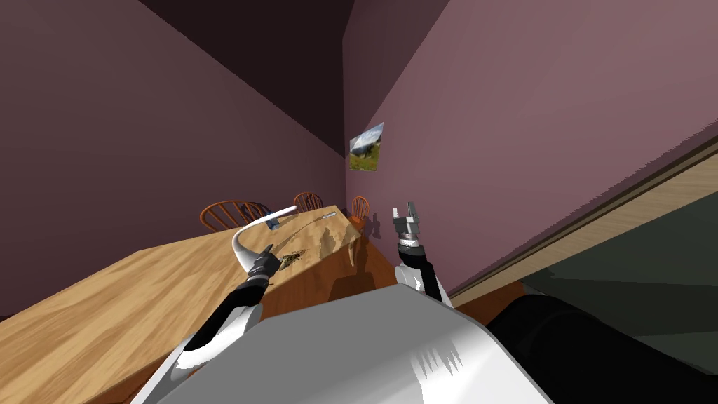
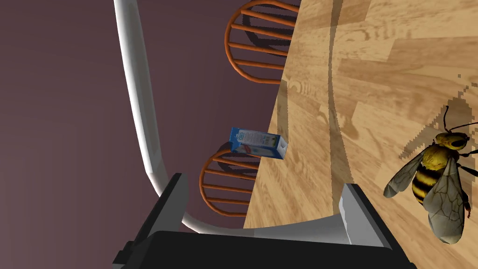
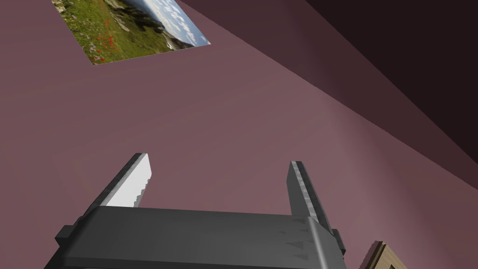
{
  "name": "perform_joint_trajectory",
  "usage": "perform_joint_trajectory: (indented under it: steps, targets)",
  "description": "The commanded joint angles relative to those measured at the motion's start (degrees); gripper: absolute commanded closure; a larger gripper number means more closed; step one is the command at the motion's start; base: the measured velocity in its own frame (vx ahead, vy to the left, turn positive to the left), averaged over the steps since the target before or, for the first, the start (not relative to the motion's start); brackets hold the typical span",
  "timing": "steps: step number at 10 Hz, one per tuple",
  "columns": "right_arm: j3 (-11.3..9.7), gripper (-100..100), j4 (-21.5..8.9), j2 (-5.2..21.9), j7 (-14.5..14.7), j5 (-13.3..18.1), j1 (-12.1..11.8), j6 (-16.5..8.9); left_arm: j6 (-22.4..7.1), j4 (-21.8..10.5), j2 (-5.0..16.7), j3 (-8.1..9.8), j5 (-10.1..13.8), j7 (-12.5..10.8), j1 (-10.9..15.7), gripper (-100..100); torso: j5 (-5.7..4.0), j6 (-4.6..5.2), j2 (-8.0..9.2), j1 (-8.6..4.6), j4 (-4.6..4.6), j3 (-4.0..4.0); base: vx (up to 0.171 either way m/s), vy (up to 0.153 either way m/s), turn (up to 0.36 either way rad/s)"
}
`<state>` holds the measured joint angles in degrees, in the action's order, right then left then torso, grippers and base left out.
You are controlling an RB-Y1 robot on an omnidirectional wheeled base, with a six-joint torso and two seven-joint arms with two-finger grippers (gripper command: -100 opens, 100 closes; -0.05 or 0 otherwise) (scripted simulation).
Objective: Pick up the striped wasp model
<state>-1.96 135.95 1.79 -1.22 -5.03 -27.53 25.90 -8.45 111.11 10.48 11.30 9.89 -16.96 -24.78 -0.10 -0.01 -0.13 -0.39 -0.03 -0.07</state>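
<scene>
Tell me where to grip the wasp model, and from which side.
Probably the striped body of the wasp model, across its width, coming down from above: it lies flat on the table, and wings, legs, antennae look too thin.

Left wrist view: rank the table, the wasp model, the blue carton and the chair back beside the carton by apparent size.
1. table
2. wasp model, enlarged by its nearness to the camera
3. chair back, partly behind the table
4. blue carton
</scene>
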Motion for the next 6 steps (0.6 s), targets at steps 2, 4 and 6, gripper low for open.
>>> perform_joint_trajectory:
  steps: [2, 4, 6]
  targets:
    - [0.00, 0, 0.00, 0.00, 0.00, 0.00, 0.00, 0.00, -3.97, -3.76, 0.57, 1.19, 0.72, -2.33, 1.83, -100, 0.00, -0.01, 0.05, 0.04, 0.00, 0.02, 0.022, -0.100, -0.014]
    - [0.00, 0, 0.00, 0.00, 0.00, 0.00, 0.00, 0.00, -6.74, -5.22, 0.75, 1.90, 1.11, -3.58, 2.55, -100, 0.02, -0.01, 0.09, 0.14, 0.02, 0.05, 0.022, -0.067, -0.020]
    - [0.01, 0, 0.00, 0.01, 0.00, 0.00, 0.00, 0.00, -9.58, -6.68, 0.92, 2.60, 1.49, -4.78, 3.31, -100, 0.03, -0.01, 0.07, 0.19, 0.01, 0.04, 0.026, -0.062, -0.022]
